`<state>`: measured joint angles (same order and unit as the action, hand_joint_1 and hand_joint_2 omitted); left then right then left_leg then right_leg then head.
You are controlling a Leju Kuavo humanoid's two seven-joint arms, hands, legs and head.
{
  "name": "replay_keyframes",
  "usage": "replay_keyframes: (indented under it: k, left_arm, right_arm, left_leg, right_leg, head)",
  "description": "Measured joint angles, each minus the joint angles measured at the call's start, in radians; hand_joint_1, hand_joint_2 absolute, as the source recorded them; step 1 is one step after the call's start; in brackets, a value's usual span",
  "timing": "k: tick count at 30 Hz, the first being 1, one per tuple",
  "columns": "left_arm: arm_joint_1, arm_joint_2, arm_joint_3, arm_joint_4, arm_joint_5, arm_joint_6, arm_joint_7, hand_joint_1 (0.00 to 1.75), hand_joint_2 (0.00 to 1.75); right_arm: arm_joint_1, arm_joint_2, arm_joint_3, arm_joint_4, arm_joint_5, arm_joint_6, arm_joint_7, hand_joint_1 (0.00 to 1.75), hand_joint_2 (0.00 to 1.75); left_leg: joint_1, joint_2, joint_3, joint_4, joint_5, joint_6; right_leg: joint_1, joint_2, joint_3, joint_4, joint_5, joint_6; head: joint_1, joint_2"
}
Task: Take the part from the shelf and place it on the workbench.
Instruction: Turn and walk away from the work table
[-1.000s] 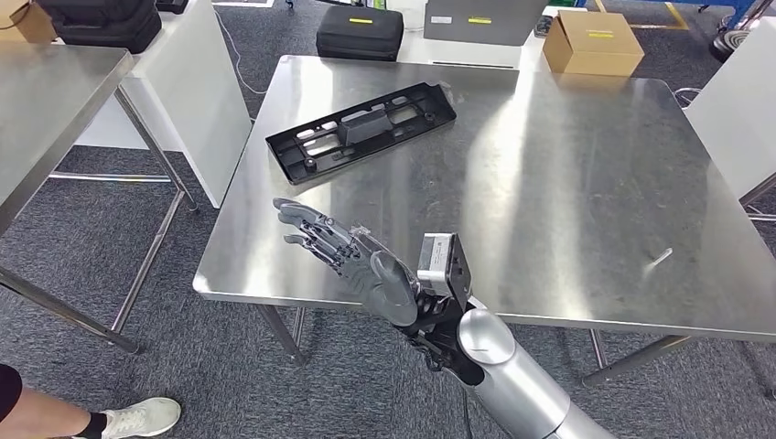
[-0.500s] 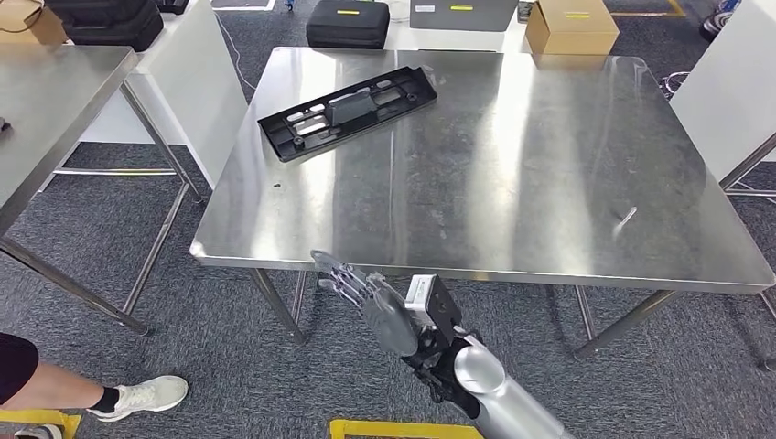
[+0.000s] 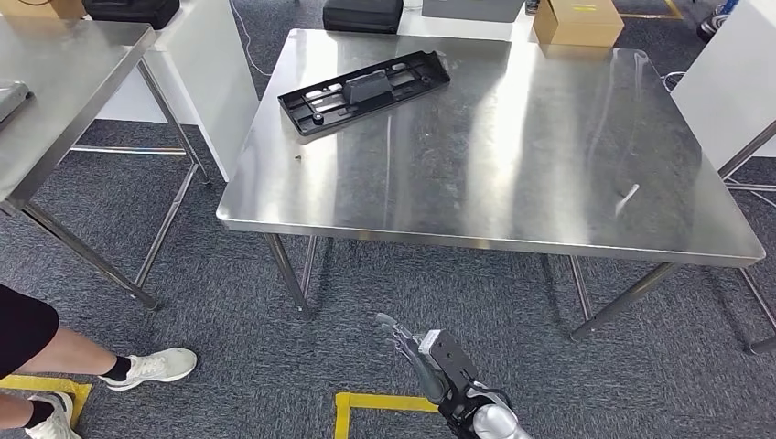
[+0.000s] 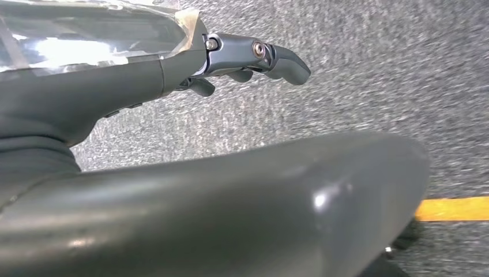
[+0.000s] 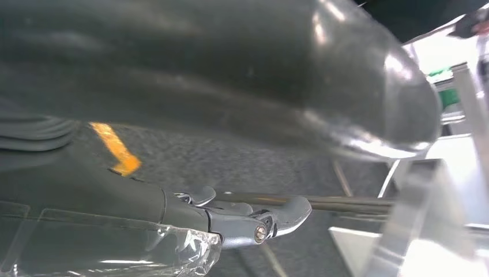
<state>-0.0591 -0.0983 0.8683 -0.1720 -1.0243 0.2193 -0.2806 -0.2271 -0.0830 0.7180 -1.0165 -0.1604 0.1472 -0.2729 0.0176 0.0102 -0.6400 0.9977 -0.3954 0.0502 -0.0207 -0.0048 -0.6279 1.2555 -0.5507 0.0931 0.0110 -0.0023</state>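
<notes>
Right robot hand (image 3: pixel 414 348) empty, fingers apart | part (image 3: pixel 364 91) lies on workbench (image 3: pixel 512 174)

Right hand (image 3: pixel 416 352) low in head view, arm cut by bottom edge; fingers small but visibly open there. Person's leg (image 3: pixel 55 352) cut by left edge. Boxes and case (image 3: pixel 362 14) beyond desk (image 3: pixel 512 219) clipped by top edge. Left wrist view blurred; thumb hides most of left hand (image 4: pixel 254 57). Right wrist view similarly blocked.
</notes>
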Motion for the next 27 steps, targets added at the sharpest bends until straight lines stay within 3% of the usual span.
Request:
replay_keyframes:
  k: [1, 2, 4, 5, 7, 8, 10, 11, 12, 13, 14, 15, 16, 17, 19, 20, 22, 23, 24, 26, 27]
  left_arm:
    - [0.0, 0.0, 0.0, 0.0, 0.0, 0.0, 0.0, 0.0, 0.0]
    - [-0.001, -0.001, 0.0, 0.0, 0.0, 0.0, 0.0, 0.0, 0.0]
    - [0.0, 0.0, 0.0, -0.001, 0.0, 0.0, 0.0, 0.0, 0.0]
    - [0.0, 0.0, 0.0, -0.001, 0.0, 0.0, 0.0, 0.0, 0.0]
    - [0.003, 0.0, 0.0, -0.001, 0.0, 0.0, 0.0, 0.0, 0.0]
    - [0.005, 0.0, 0.0, 0.0, 0.0, 0.0, 0.001, 0.0, 0.0]
    - [0.008, 0.001, 0.0, 0.0, 0.001, 0.001, 0.002, 0.0, 0.0]
    - [0.008, 0.001, 0.0, 0.0, 0.001, 0.001, 0.003, 0.0, 0.0]
    - [0.007, 0.001, 0.0, 0.0, 0.002, 0.002, 0.003, 0.0, 0.0]
    - [0.007, 0.002, 0.0, 0.0, 0.004, 0.004, 0.003, 0.0, 0.0]
    - [0.007, 0.002, 0.0, 0.0, 0.005, 0.005, 0.003, 0.0, 0.0]
    - [0.007, 0.003, 0.0, 0.0, 0.007, 0.007, 0.004, 0.0, 0.0]
    - [0.007, 0.004, 0.0, 0.0, 0.008, 0.008, 0.005, 0.0, 0.0]
    - [0.005, 0.005, 0.0, -0.001, 0.008, 0.008, 0.007, 0.0, 0.0]
    - [0.001, 0.007, 0.0, -0.001, 0.008, 0.009, 0.012, 0.0, 0.0]
    - [0.0, 0.008, 0.0, -0.001, 0.007, 0.009, 0.015, 0.0, 0.0]
    - [0.0, 0.009, 0.0, 0.0, 0.005, 0.008, 0.023, 0.0, 0.0]
    - [0.0, 0.009, 0.0, 0.001, 0.003, 0.006, 0.027, 0.0, 0.0]
    - [-0.001, 0.011, 0.0, 0.001, 0.002, 0.003, 0.031, 0.0, 0.0]
    - [-0.002, 0.013, 0.001, 0.002, 0.001, -0.006, 0.037, 0.0, 0.0]
    - [-0.002, 0.014, 0.001, 0.002, 0.001, -0.009, 0.038, 0.0, 0.0]
  right_arm:
    - [0.0, 0.0, -0.003, 0.006, 0.001, 0.0, 0.0, 0.0, 0.0]
    - [-0.001, 0.001, -0.005, 0.01, 0.001, 0.0, 0.0, 0.0, 0.0]
    - [-0.002, 0.004, -0.007, 0.018, 0.001, 0.0, 0.0, 0.0, 0.0]
    - [-0.002, 0.005, -0.007, 0.022, 0.001, 0.0, 0.0, 0.0, 0.0]
    - [-0.001, 0.007, -0.007, 0.029, 0.001, -0.002, 0.006, 0.0, 0.0]
    - [0.001, 0.008, -0.008, 0.034, 0.005, -0.009, 0.016, 0.0, 0.0]
    - [0.005, 0.014, -0.015, 0.062, 0.036, -0.051, 0.045, 0.0, 0.0]
    - [0.009, 0.018, -0.022, 0.09, 0.062, -0.084, 0.055, 0.0, 0.0]
    - [0.014, 0.023, -0.03, 0.13, 0.09, -0.121, 0.058, 0.0, 0.0]
    - [0.019, 0.028, -0.039, 0.178, 0.114, -0.156, 0.058, 0.0, 0.0]
    - [0.025, 0.033, -0.048, 0.229, 0.131, -0.188, 0.058, 0.0, 0.0]
    - [0.029, 0.037, -0.058, 0.282, 0.144, -0.216, 0.062, 0.0, 0.0]
    - [0.033, 0.041, -0.068, 0.333, 0.152, -0.238, 0.069, 0.0, 0.0]
    - [0.037, 0.044, -0.077, 0.38, 0.158, -0.256, 0.078, 0.0, 0.0]
    - [0.044, 0.049, -0.094, 0.471, 0.164, -0.276, 0.11, 0.0, 0.0]
    - [0.048, 0.051, -0.101, 0.512, 0.165, -0.28, 0.132, 0.0, 0.0]
    - [0.061, 0.052, -0.113, 0.588, 0.161, -0.273, 0.186, 0.0, 0.0]
    - [0.071, 0.051, -0.119, 0.62, 0.156, -0.267, 0.22, 0.0, 0.0]
    - [0.083, 0.049, -0.125, 0.65, 0.149, -0.26, 0.258, 0.0, 0.0]
    - [0.11, 0.044, -0.141, 0.7, 0.124, -0.251, 0.327, 0.0, 0.0]
    - [0.125, 0.041, -0.151, 0.721, 0.11, -0.248, 0.352, 0.0, 0.0]
  left_leg:
    - [0.002, 0.0, -0.013, 0.001, 0.012, -0.006]
    - [0.002, -0.001, -0.025, 0.002, 0.024, -0.013]
    - [0.002, -0.001, -0.036, 0.0, 0.049, -0.027]
    - [0.001, -0.001, -0.038, -0.004, 0.061, -0.034]
    - [0.005, -0.002, -0.042, -0.009, 0.071, -0.046]
    - [0.008, -0.003, -0.049, 0.002, 0.047, -0.051]
    - [0.011, -0.005, -0.069, 0.08, -0.059, -0.057]
    - [0.011, -0.007, -0.079, 0.145, -0.118, -0.059]
    - [0.01, -0.008, -0.087, 0.211, -0.156, -0.06]
    - [0.01, -0.009, -0.087, 0.264, -0.167, -0.061]
    - [0.01, -0.009, -0.075, 0.292, -0.153, -0.06]
    - [0.01, -0.009, -0.047, 0.284, -0.126, -0.057]
    - [0.01, -0.011, -0.001, 0.243, -0.102, -0.052]
    - [0.008, -0.013, 0.057, 0.175, -0.101, -0.046]
    - [0.002, -0.017, 0.151, 0.042, -0.132, -0.035]
    - [-0.003, -0.018, 0.171, 0.006, -0.147, -0.03]
    - [-0.009, -0.015, 0.164, -0.009, -0.137, -0.016]
    - [-0.01, -0.012, 0.155, -0.012, -0.125, -0.006]
    - [-0.009, -0.01, 0.142, -0.016, -0.11, 0.004]
    - [-0.009, -0.008, 0.11, -0.018, -0.082, 0.013]
    - [-0.009, -0.008, 0.092, -0.018, -0.067, 0.014]
  right_leg:
    - [-0.004, 0.0, 0.056, -0.071, 0.019, 0.009]
    - [-0.004, 0.001, 0.119, -0.159, 0.023, 0.011]
    - [0.0, 0.005, 0.19, -0.277, 0.008, -0.007]
    - [0.005, 0.007, 0.196, -0.296, 0.003, -0.02]
    - [0.005, 0.008, 0.176, -0.291, 0.017, -0.044]
    - [0.003, 0.006, 0.165, -0.289, 0.028, -0.057]
    - [0.0, 0.003, 0.14, -0.289, 0.054, -0.079]
    - [0.003, 0.001, 0.127, -0.288, 0.068, -0.085]
    - [0.005, 0.0, 0.112, -0.287, 0.081, -0.088]
    - [0.008, -0.002, 0.097, -0.285, 0.095, -0.088]
    - [0.011, -0.004, 0.079, -0.282, 0.107, -0.086]
    - [0.012, -0.005, 0.061, -0.278, 0.118, -0.084]
    - [0.013, -0.005, 0.043, -0.272, 0.128, -0.08]
    - [0.015, -0.004, 0.028, -0.266, 0.136, -0.075]
    - [0.017, -0.005, 0.01, -0.259, 0.153, -0.063]
    - [0.016, -0.006, 0.007, -0.258, 0.162, -0.055]
    - [0.012, -0.006, 0.002, -0.259, 0.175, -0.039]
    - [0.01, -0.005, -0.003, -0.25, 0.162, -0.037]
    - [0.009, -0.003, -0.014, -0.225, 0.13, -0.039]
    - [0.007, 0.0, -0.043, -0.122, 0.029, -0.05]
    - [0.007, 0.0, -0.055, -0.056, -0.012, -0.05]
  head:
    - [0.0, 0.0]
    - [0.001, 0.0]
    - [-0.002, 0.0]
    - [-0.004, 0.0]
    - [-0.007, 0.0]
    - [-0.008, 0.0]
    - [-0.012, 0.0]
    - [-0.014, 0.0]
    - [-0.016, 0.0]
    - [-0.017, 0.0]
    - [-0.018, 0.0]
    - [-0.018, 0.0]
    - [-0.019, 0.0]
    - [-0.019, 0.0]
    - [-0.018, 0.0]
    - [-0.017, 0.0]
    - [-0.017, 0.0]
    - [-0.017, 0.0]
    - [-0.014, 0.0]
    - [-0.01, 0.0]
    - [-0.008, 0.0]
